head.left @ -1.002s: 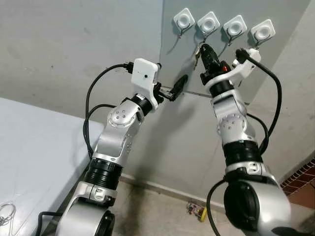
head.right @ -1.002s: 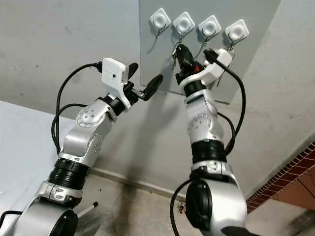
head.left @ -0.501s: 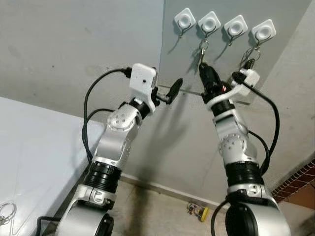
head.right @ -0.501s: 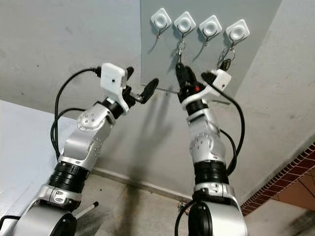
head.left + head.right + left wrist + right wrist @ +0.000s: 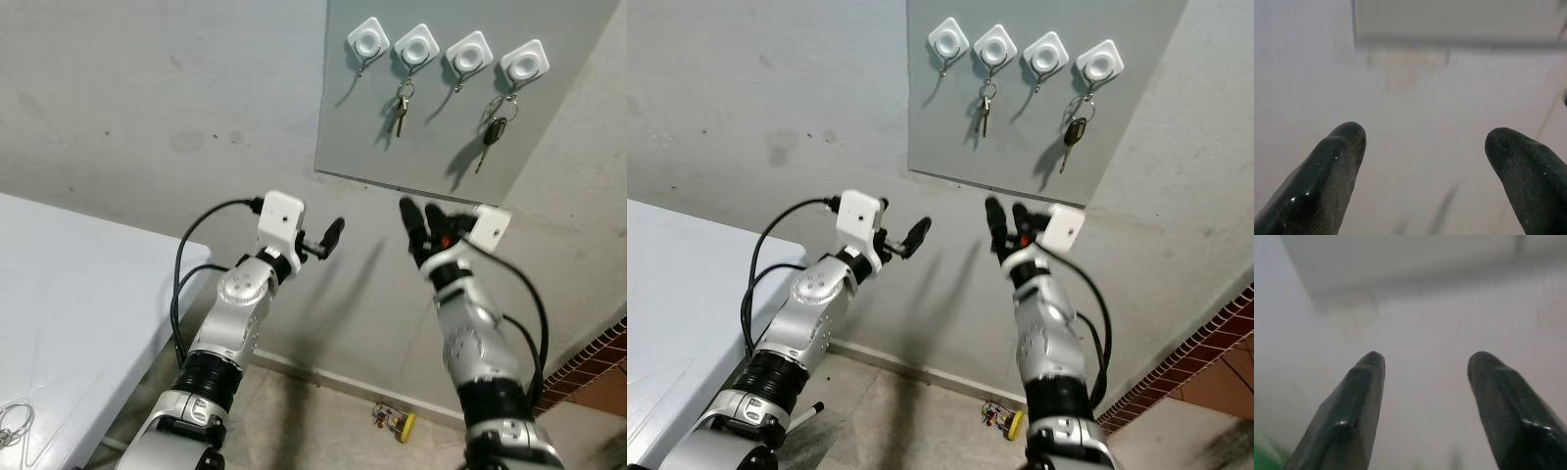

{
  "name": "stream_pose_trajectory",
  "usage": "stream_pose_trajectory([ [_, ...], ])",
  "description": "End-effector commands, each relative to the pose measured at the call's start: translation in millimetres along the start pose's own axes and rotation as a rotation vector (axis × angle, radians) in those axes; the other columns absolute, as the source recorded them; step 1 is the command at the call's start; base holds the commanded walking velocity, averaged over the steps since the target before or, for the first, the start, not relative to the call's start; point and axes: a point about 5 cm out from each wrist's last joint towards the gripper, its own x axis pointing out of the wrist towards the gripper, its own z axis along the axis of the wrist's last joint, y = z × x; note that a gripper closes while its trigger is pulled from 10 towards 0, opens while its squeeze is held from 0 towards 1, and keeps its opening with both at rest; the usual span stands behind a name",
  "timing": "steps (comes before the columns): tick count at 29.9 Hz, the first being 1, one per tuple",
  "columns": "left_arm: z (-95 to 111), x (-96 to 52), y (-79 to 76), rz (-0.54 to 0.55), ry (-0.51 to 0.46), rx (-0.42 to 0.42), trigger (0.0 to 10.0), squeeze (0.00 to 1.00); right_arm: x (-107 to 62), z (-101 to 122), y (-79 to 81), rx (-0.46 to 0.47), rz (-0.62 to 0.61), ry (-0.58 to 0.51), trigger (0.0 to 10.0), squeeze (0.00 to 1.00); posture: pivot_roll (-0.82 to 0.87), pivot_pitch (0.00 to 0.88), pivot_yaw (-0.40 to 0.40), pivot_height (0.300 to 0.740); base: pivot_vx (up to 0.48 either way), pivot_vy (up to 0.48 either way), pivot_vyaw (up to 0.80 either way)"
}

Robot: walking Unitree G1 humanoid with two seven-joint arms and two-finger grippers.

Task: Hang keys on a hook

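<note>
Keys hang on 2nd hook of grey wall panel; a 2nd key set on 4th hook. Right gripper below panel, fingers spread, empty. Left gripper likewise spread, pointing at wall.

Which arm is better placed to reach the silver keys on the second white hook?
Right, probably: the right gripper, open, sits almost beneath the silver keys; the left gripper is further aside.
</note>
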Motion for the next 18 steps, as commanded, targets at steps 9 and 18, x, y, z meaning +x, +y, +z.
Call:
stream_pose_trajectory([
  [9,-67.7,-29.8,5.0,0.097,0.202,0.062,10.0,0.0,-58.8,-78.4,-26.2,-0.179,-0.117,0.309,10.0,1.0,-0.07,0.0,0.031,0.74,0.0,0.0,0.0],
  [18,-122.2,-67.9,-1.8,0.091,0.421,0.023,10.0,0.0,-114.9,-121.6,-49.9,-0.223,-0.275,0.553,10.0,1.0,-0.07,0.0,0.039,0.74,0.0,0.0,0.0],
])
